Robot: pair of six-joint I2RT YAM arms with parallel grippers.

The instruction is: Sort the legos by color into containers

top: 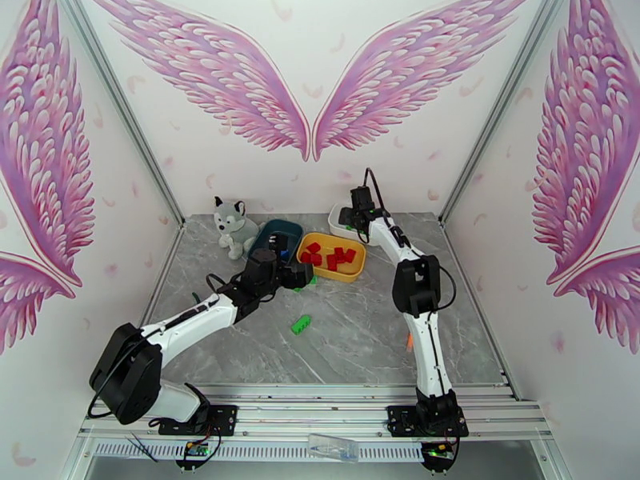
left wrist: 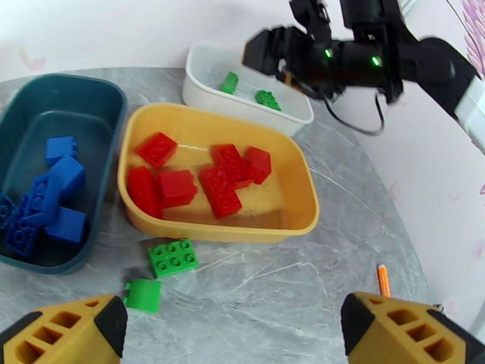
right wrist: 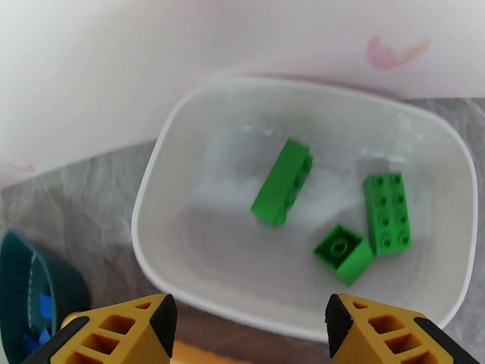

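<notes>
Green legos (right wrist: 280, 182), three of them, lie in the white tub (right wrist: 315, 85). Red legos (left wrist: 221, 180) lie in the yellow tub (left wrist: 212, 233) and blue legos (left wrist: 57, 189) in the teal tub (left wrist: 91, 104). Two loose green bricks (left wrist: 173, 257) sit on the counter (left wrist: 291, 280) just beside the yellow tub. Your right pincer (right wrist: 245, 326) hangs over the white tub, jaws apart and empty. Your left pincer (left wrist: 233, 326) gapes wide near the loose green bricks, holding nothing.

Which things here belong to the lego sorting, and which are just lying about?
Belongs to the job:
- blue legos in the teal tub
- red legos in the yellow tub
- green legos in the white tub
- loose green legos by the yellow tub

Just lying about:
- plush husky
- small orange stick
</notes>
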